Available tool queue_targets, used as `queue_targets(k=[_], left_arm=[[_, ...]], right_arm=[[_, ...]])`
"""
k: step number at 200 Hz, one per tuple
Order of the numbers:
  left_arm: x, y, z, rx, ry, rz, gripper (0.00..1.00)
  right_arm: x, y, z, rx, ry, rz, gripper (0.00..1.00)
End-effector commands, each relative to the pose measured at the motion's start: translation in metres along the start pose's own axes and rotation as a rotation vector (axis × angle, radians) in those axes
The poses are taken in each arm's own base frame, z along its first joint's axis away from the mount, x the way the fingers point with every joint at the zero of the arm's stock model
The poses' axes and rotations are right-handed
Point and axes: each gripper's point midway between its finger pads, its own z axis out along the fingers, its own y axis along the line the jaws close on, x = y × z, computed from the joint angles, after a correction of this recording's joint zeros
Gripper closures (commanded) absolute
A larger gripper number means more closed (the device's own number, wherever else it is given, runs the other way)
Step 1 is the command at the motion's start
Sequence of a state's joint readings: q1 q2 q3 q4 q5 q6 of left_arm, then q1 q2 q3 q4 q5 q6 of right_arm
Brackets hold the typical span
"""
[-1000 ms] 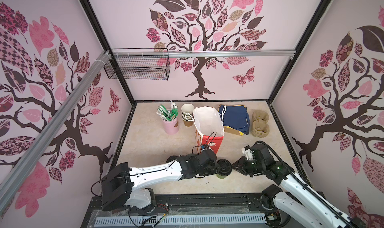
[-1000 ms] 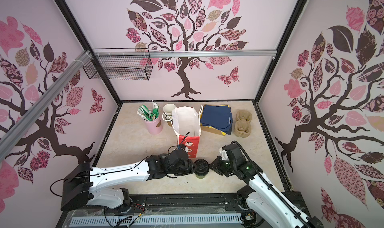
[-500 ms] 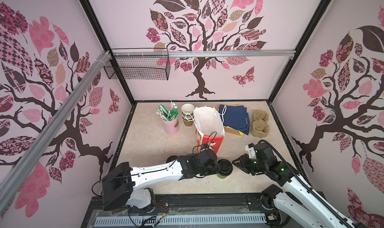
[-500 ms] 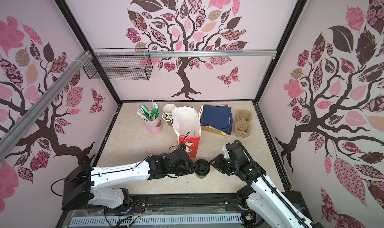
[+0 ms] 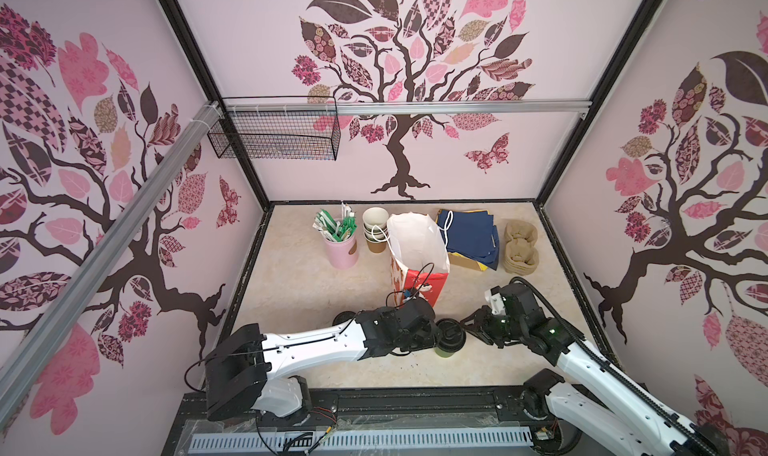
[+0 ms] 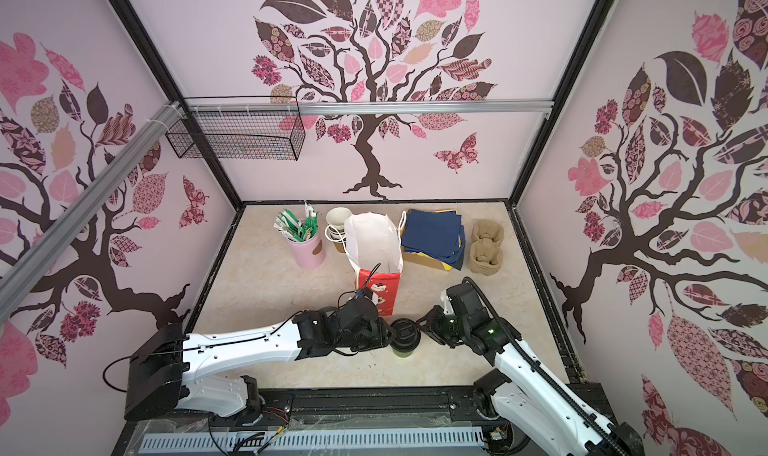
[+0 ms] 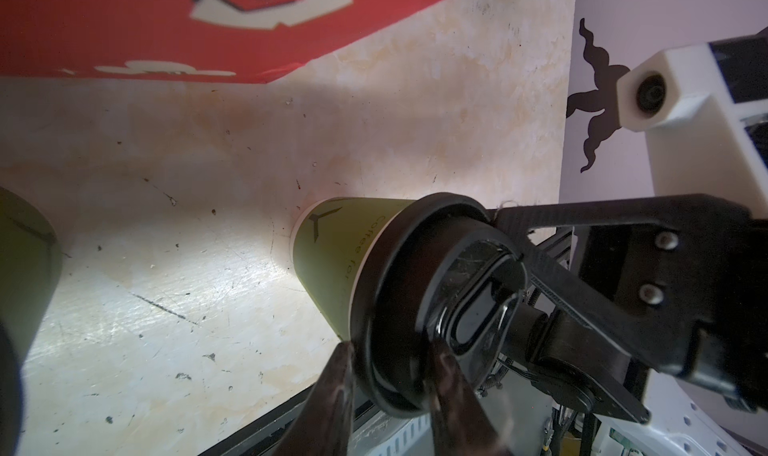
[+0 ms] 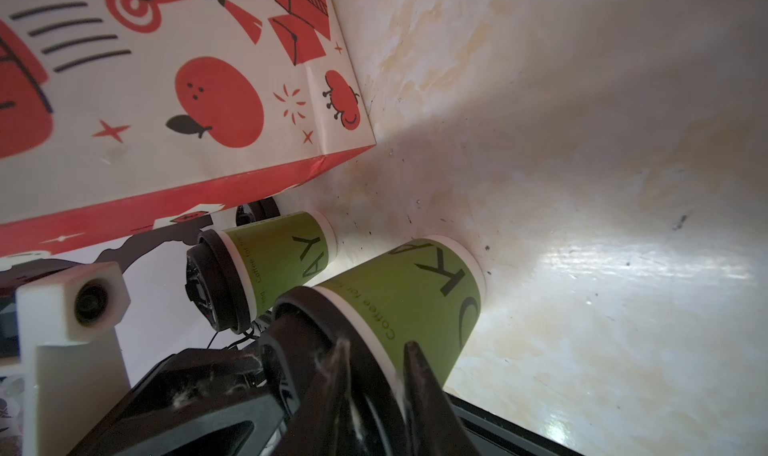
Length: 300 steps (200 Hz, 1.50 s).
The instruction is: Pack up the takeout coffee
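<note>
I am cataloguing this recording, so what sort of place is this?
Likely a mock coffee-shop packing counter in a robot test booth, judging by the lidded green cup, the pink cup of wrapped straws and the printed paper bag.

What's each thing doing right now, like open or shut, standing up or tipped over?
Green cup between hands: upright, black lid on.
Other green cup: upright, lidded.
Paper bag: standing, mouth open.
Pink cup: upright, holding straws.
Left hand: pinching the first cup's lid rim.
Right hand: astride that rim; grip unclear.
</note>
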<state>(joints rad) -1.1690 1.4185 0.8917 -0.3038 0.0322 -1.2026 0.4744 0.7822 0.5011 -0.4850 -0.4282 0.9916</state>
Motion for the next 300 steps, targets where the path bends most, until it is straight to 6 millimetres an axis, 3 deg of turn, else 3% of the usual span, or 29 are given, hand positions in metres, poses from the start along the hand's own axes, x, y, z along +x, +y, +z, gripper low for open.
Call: queue_targets(k=[1, 84, 104, 133, 145, 184, 206, 253, 300], left_arm=[[0.027, 0.067, 0.013, -0.244, 0.108, 0.015, 0.69], [0.029, 0.071, 0.014, -0.256, 0.115, 0.011, 0.69], [0.029, 0.070, 0.014, -0.253, 0.115, 0.013, 0.69], [0.029, 0.070, 0.014, -0.253, 0.116, 0.012, 0.69], [0.029, 0.070, 0.014, -0.252, 0.115, 0.012, 0.69], [0.028, 0.069, 0.014, -0.249, 0.114, 0.015, 0.69], [0.029, 0.070, 0.014, -0.252, 0.114, 0.015, 0.69], [0.028, 0.070, 0.014, -0.260, 0.118, 0.018, 0.69], [0.029, 0.070, 0.015, -0.262, 0.120, 0.020, 0.69]], right_arm=[[0.017, -0.008, 0.004, 0.014, 0.086, 0.011, 0.74], [0.037, -0.061, 0.010, 0.194, 0.152, 0.060, 0.76], [0.033, -0.049, 0.005, 0.171, 0.140, 0.044, 0.75], [0.013, -0.004, -0.017, 0.088, 0.057, -0.050, 0.69], [0.007, 0.005, -0.028, 0.079, 0.018, -0.086, 0.68], [0.025, -0.016, -0.039, 0.139, 0.060, -0.091, 0.67], [0.036, -0.013, -0.045, 0.108, 0.099, -0.110, 0.65], [0.058, -0.007, -0.041, 0.040, 0.233, -0.136, 0.58], [0.058, -0.010, -0.028, 0.021, 0.257, -0.124, 0.56]])
